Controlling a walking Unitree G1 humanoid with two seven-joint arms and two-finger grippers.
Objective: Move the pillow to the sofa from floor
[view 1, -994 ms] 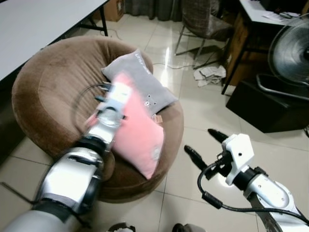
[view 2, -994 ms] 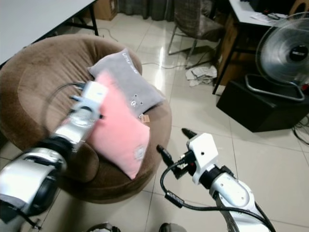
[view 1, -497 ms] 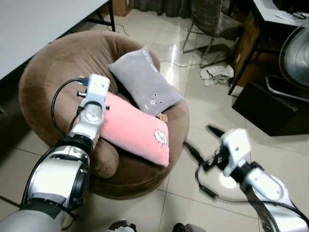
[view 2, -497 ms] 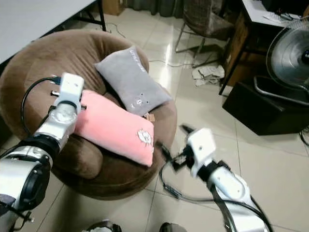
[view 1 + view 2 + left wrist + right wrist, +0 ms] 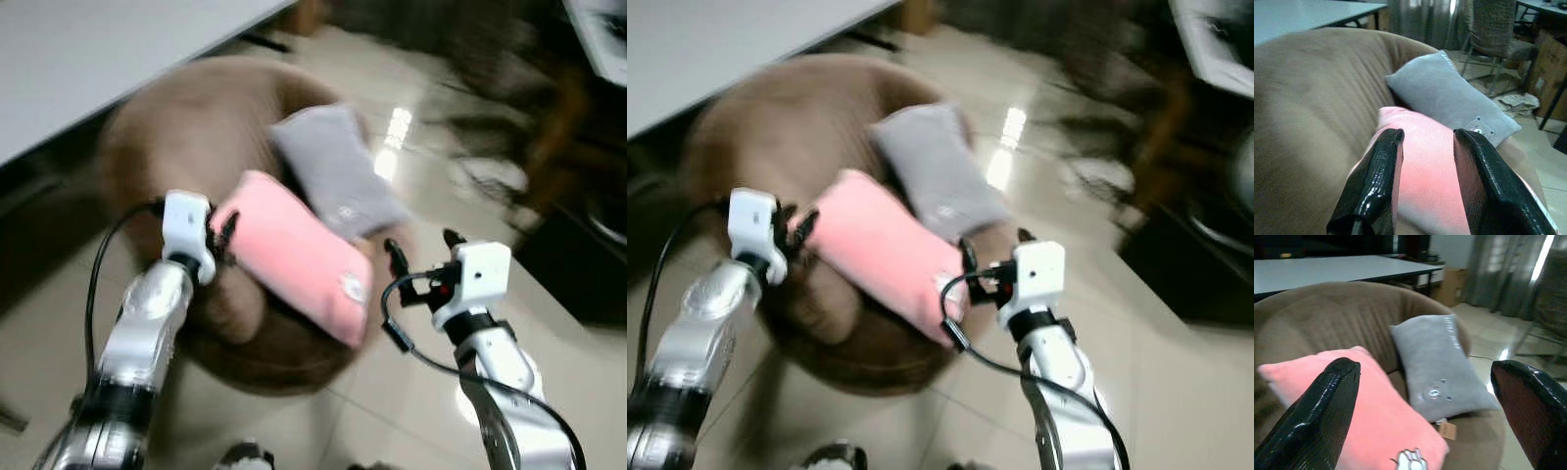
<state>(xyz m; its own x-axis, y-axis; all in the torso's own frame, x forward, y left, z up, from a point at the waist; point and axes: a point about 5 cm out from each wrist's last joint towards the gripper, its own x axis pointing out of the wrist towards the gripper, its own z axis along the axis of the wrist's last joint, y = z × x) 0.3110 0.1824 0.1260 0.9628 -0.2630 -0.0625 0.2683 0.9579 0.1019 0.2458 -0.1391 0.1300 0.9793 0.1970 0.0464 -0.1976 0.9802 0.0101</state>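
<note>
The pink pillow lies on the round brown sofa, its near end lying inside the front rim. A grey pillow rests behind it against the sofa back. My left gripper sits just off the pink pillow's left end. In the left wrist view its fingers stand open, with the pink pillow lying beyond them and nothing between them. My right gripper hovers open by the pillow's right end, above the floor. Its wide-spread fingers frame both pillows. The eye views are blurred.
A white table top runs along the upper left behind the sofa. Shiny floor tiles spread in front and to the right. A chair and crumpled papers stand beyond the sofa, and a dark box sits on the right.
The camera has swung and blurred. My left gripper has drawn back off the pink pillow, which stays on the sofa. My right gripper has risen and come closer to the pillow's right end.
</note>
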